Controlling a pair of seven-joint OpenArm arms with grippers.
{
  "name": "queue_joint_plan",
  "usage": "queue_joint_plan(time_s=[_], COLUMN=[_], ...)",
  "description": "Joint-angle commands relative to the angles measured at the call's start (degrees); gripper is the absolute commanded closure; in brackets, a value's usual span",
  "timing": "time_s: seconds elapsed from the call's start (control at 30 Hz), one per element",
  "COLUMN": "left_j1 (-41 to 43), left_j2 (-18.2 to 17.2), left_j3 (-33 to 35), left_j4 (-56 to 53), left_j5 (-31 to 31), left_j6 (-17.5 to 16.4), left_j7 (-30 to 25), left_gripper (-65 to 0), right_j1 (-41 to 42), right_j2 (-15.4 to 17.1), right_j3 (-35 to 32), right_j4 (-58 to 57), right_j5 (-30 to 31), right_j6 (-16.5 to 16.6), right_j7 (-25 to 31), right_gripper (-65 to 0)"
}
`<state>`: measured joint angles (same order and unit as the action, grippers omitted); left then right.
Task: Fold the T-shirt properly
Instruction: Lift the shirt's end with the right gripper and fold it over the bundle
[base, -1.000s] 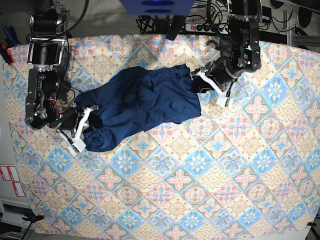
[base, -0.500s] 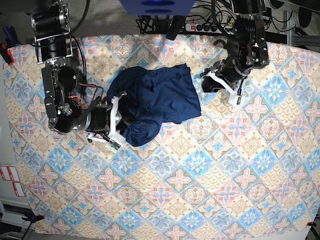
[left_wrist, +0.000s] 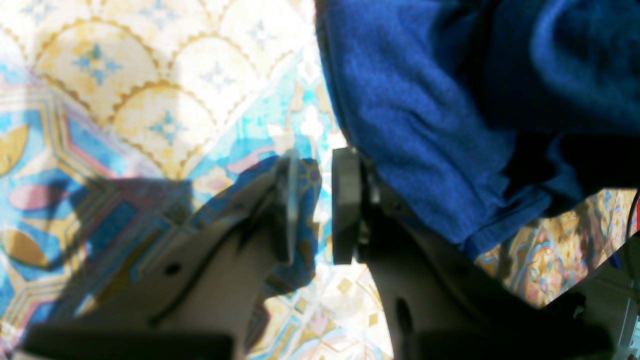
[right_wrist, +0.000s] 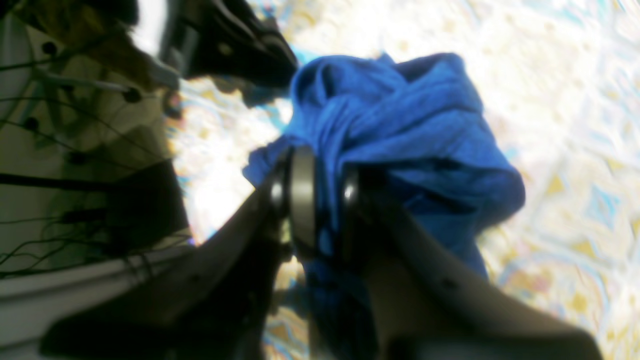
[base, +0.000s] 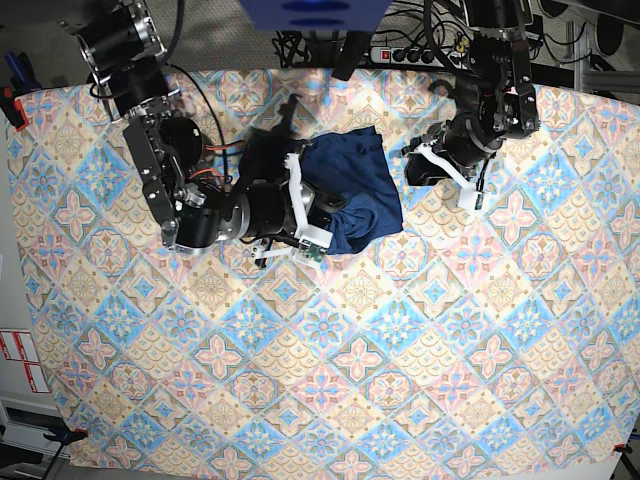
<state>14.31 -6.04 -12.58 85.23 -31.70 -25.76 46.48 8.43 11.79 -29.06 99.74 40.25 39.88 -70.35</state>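
Surface, one: covered by a patterned tile-print cloth in blue, pink and cream; it carries everything listed.

T-shirt, one: dark navy, soft knit, no print. It lies bunched near the middle of the surface's far edge, doubled over on itself in a loose heap, not flat.

Arms, two. The right arm reaches in from the far left corner and lies across the garment's left side. The left arm hangs at the far right, just beside the garment's right edge.

Right end effector, one: pressed onto a gathered fold of the T-shirt, blue cloth visibly pinched between its two pads.

Left end effector, one: pads close together with a narrow gap, nothing between them; only patterned cloth shows through. The T-shirt sits just beside its right pad; contact cannot be told.

Step in hand, as judged: a side-to-side fold, the right arm carrying one half over the other. The result looks rumpled. The next move likely calls for laying the pinched fold down flat and letting go, then smoothing or re-spreading before any further fold.
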Motion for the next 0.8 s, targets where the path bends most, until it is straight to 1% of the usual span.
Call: queue_joint_plan(time_s=[0.0,0.17,0.27,0.33,0.4,0.57,0.63,0.77], left_j1=[-0.4,-0.4,-0.4,-0.3,-0.3,-0.3,-0.3,-0.3], left_j2=[-0.2,-0.2,-0.2,-0.2,-0.2,-0.1,-0.2,-0.2], left_j3=[-0.1,-0.1,-0.1,-0.1,-0.1,-0.1,-0.1,-0.1], left_j4=[1.1,1.0,1.0,1.0,1.0,1.0,1.0,1.0], left_j5=[-1.0,-1.0,-1.0,-1.0,-1.0,-1.0,-1.0,-1.0], left_j6=[-0.6,-0.6,-0.6,-0.6,-0.6,-0.6,-0.6,-0.6], left_j7=[-0.9,-0.9,-0.9,-0.9,-0.9,-0.9,-0.9,-0.9], left_gripper=[-11.0,-11.0,-11.0,-11.0,-10.9,-10.9,-10.9,-10.9], right_j1=[1.4,1.4,1.4,1.4,1.4,2.7,2.6,2.3], right_j2=[-0.6,-4.3,-4.8,-4.8,-4.7,-4.4,-3.7,-3.3], right_j3=[0.1,0.0,0.0,0.4,0.5,1.2,4.0,11.3], right_j4=[0.9,0.8,0.7,0.7,0.6,0.9,1.0,1.2], right_j5=[-0.8,-15.0,-21.7,-24.3,-25.4,-25.7,-25.4,-25.4], right_j6=[0.1,0.1,0.1,0.1,0.1,0.1,0.1,0.1], right_j7=[1.6,2.0,4.3,5.4,5.7,5.7,5.7,5.4], right_gripper=[-2.9,-2.9,-2.9,-2.9,-2.9,-2.8,-2.8,-2.8])
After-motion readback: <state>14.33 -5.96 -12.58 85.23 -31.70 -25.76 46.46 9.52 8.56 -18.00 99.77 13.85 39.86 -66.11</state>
